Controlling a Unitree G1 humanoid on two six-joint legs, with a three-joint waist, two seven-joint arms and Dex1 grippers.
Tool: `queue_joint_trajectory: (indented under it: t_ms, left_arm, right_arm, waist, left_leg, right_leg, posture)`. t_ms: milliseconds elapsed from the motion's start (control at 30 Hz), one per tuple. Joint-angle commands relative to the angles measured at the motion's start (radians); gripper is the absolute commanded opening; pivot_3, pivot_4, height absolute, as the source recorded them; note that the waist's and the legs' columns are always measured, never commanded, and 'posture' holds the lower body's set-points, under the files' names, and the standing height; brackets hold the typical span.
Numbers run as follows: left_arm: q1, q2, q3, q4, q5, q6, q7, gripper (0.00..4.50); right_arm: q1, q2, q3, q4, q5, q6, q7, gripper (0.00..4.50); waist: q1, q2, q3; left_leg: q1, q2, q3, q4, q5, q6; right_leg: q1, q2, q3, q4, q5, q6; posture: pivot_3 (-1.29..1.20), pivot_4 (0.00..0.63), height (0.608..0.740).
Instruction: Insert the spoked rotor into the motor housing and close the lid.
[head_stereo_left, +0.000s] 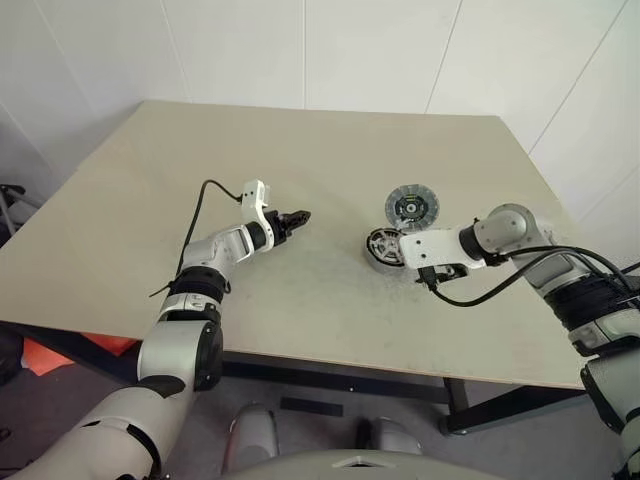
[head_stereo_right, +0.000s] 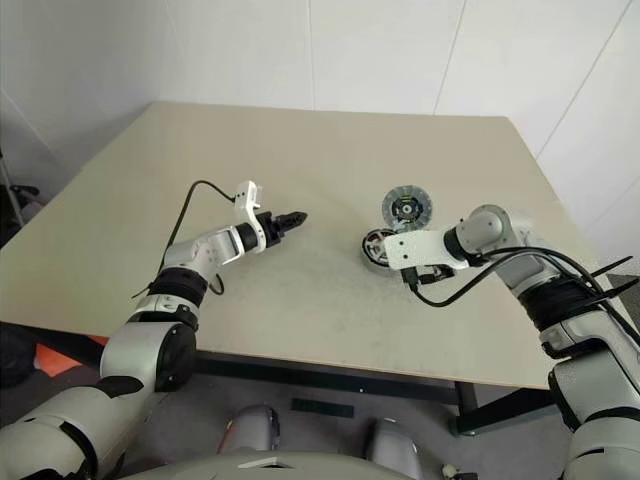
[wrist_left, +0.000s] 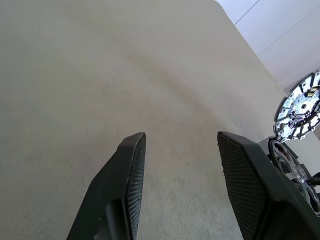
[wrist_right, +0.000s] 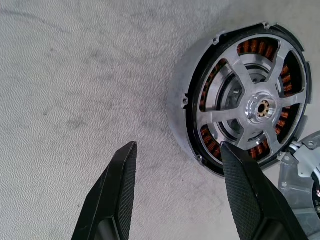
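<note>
Table: beige top (head_stereo_left: 300, 150), centre, bare toward 12 o'clock.
Walls: white panels (head_stereo_left: 360, 50), thin seams, 12 o'clock.
Floor: grey (head_stereo_left: 330, 400); orange patch (head_stereo_left: 45, 355) at 8 o'clock.

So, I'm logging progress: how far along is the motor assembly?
Done: the rotor looks seated in the housing, its spokes over the copper windings. In hand: nothing; the right gripper is open just beside the housing, and the left gripper is open over bare table. Left: the lid lies beside the housing and is not yet on.
</note>
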Motion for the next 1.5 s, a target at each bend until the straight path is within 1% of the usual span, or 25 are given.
queue_joint_trajectory:
  t_ms: [33, 433, 533, 633, 700, 767, 1067, 1200, 1267, 1333, 1500]
  left_arm:
    - [-0.002, 0.006, 0.001, -0.043, -0.005, -0.005, 0.000, 2.42]
    - [0.000, 0.009, -0.004, -0.038, 0.000, -0.006, 0.002, 2.42]
    - [0.003, 0.010, -0.004, -0.039, 0.000, -0.005, 0.004, 2.42]
    - [0.006, 0.012, -0.004, -0.044, -0.002, 0.000, 0.007, 2.42]
    - [0.005, 0.015, -0.003, -0.039, -0.001, -0.003, 0.006, 2.42]
    - [0.006, 0.017, -0.002, -0.037, -0.002, -0.004, 0.006, 2.42]
    - [0.007, 0.015, -0.004, -0.040, -0.003, -0.002, 0.009, 2.42]
    - [0.010, 0.013, -0.004, -0.043, -0.003, 0.000, 0.012, 2.42]
    - [0.012, 0.012, -0.003, -0.041, -0.003, -0.002, 0.014, 2.42]
    - [0.015, 0.012, -0.003, -0.039, -0.003, -0.004, 0.014, 2.42]
    - [0.024, 0.012, -0.001, -0.041, -0.003, -0.006, 0.015, 2.42]
  right_arm:
    - [-0.035, 0.008, -0.011, 0.028, -0.015, -0.037, 0.009, 2.95]
    - [-0.054, 0.080, 0.011, 0.098, -0.081, -0.118, -0.007, 2.95]
    - [-0.060, 0.098, 0.005, 0.106, -0.077, -0.124, 0.003, 2.33]
    - [-0.058, 0.102, 0.002, 0.101, -0.079, -0.128, 0.011, 1.35]
    - [-0.059, 0.116, -0.005, 0.103, -0.082, -0.131, -0.012, 0.61]
    - [-0.061, 0.126, -0.011, 0.109, -0.087, -0.135, -0.032, 0.03]
    - [-0.070, 0.142, -0.028, 0.135, -0.098, -0.133, -0.090, 0.01]
    - [-0.058, 0.156, -0.057, 0.094, -0.052, -0.077, -0.079, 0.01]
    - [-0.043, 0.181, -0.100, 0.013, 0.021, 0.068, -0.043, 0.01]
    - [-0.034, 0.217, -0.148, -0.083, 0.098, 0.261, -0.014, 0.01]
    - [-0.021, 0.239, -0.182, -0.264, 0.199, 0.568, 0.023, 0.01]
  waist:
    - [0.000, 0.000, 0.000]
    - [-0.008, 0.000, 0.000]
    - [-0.019, -0.001, 0.000]
    - [-0.025, -0.001, 0.000]
    - [-0.025, -0.001, 0.000]
    - [-0.028, -0.002, 0.000]
    - [-0.033, -0.003, 0.001]
    - [-0.034, -0.003, 0.001]
    - [-0.033, -0.003, 0.001]
    - [-0.034, -0.003, 0.001]
    - [-0.023, -0.002, 0.001]
  left_leg:
    - [0.000, 0.000, 0.000, 0.000, 0.000, 0.000]
    - [0.002, 0.001, 0.000, 0.001, 0.000, 0.000]
    - [0.004, 0.001, 0.001, 0.001, 0.001, -0.001]
    - [0.005, 0.001, 0.000, 0.002, 0.001, -0.002]
    - [0.005, 0.001, 0.000, 0.002, 0.001, -0.002]
    - [0.005, 0.001, 0.000, 0.002, 0.001, -0.002]
    - [0.007, 0.002, 0.000, 0.003, 0.002, -0.004]
    - [0.007, 0.002, 0.000, 0.003, 0.002, -0.004]
    - [0.007, 0.002, 0.000, 0.003, 0.002, -0.004]
    - [0.006, 0.002, 0.000, 0.003, 0.002, -0.004]
    - [-0.001, 0.003, 0.000, 0.001, 0.002, -0.004]
  right_leg:
    - [0.000, 0.000, 0.000, 0.000, 0.000, 0.000]
    - [0.000, 0.000, 0.000, 0.003, 0.000, 0.000]
    - [0.000, 0.001, 0.000, 0.007, 0.000, 0.000]
    - [0.000, 0.001, 0.000, 0.008, 0.000, 0.000]
    - [0.000, 0.001, 0.001, 0.008, 0.000, 0.000]
    - [0.000, 0.001, 0.001, 0.008, 0.000, 0.000]
    - [0.000, 0.002, 0.001, 0.011, 0.000, 0.000]
    - [-0.001, 0.002, 0.001, 0.010, 0.000, 0.000]
    - [-0.001, 0.002, 0.001, 0.011, 0.000, 0.000]
    - [-0.003, 0.002, 0.001, 0.012, 0.000, -0.001]
    - [-0.010, 0.002, 0.000, 0.012, 0.000, -0.003]
  posture:
    - [0.00, 0.000, 0.740]
    - [0.00, 0.000, 0.740]
    - [0.00, 0.000, 0.740]
    - [0.00, 0.000, 0.740]
    - [0.00, 0.000, 0.740]
    - [0.00, 0.000, 0.740]
    - [0.00, 0.000, 0.740]
    - [0.00, 0.000, 0.740]
    - [0.00, 0.000, 0.740]
    - [0.00, 0.000, 0.740]
    - [0.00, 0.000, 0.740]
